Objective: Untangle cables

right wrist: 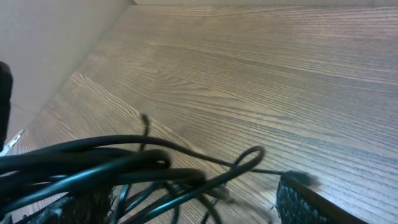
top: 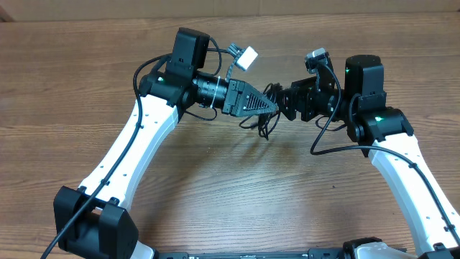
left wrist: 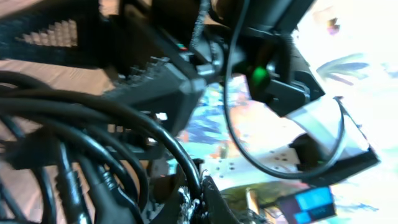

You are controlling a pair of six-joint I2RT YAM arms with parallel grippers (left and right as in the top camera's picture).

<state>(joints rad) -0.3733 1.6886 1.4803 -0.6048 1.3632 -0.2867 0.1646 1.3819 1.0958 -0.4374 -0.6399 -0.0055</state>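
The cables (top: 267,124) are a small tangle of thin black loops, held well above the wooden table between my two grippers. My left gripper (top: 272,106) points right and is shut on a strand of the tangle. In the left wrist view its tips (left wrist: 200,198) pinch a black strand, and more cable loops (left wrist: 93,137) fill the left side. My right gripper (top: 286,105) faces it from the right, almost touching. In the right wrist view its fingers (right wrist: 193,202) are wide apart, with cable loops (right wrist: 155,168) lying across the gap and over the left finger.
The wooden table (top: 215,187) spreads out on all sides. A thicker black cord (top: 327,137) hangs from the right arm, and another cord (top: 144,72) runs by the left arm. The small wrist cameras (top: 246,57) stick up above the grippers.
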